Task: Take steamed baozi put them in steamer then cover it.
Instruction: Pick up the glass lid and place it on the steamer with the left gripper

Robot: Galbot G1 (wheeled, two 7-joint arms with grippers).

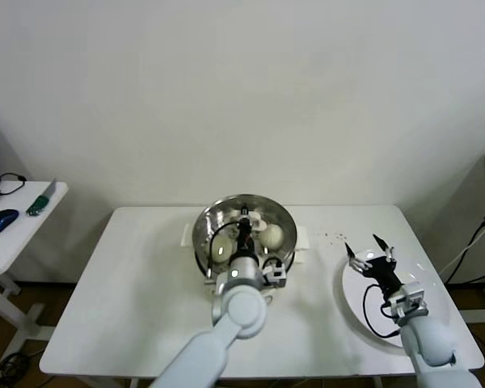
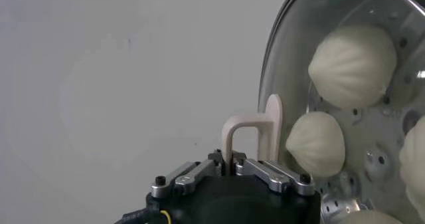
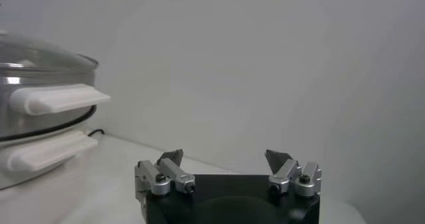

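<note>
Under the left tool (image 1: 244, 229), cover (image 2: 292, 79) handle partly hidden.

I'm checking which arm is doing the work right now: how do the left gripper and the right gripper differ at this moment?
The left gripper is shut on the pale rectangular handle of the round clear glass lid; the right gripper is open and holds nothing.
The left gripper is over the shiny stainless-steel steamer, which holds cream-white baozi; the right gripper hovers over the flat white plate.
Both are black with metal fingers.
</note>
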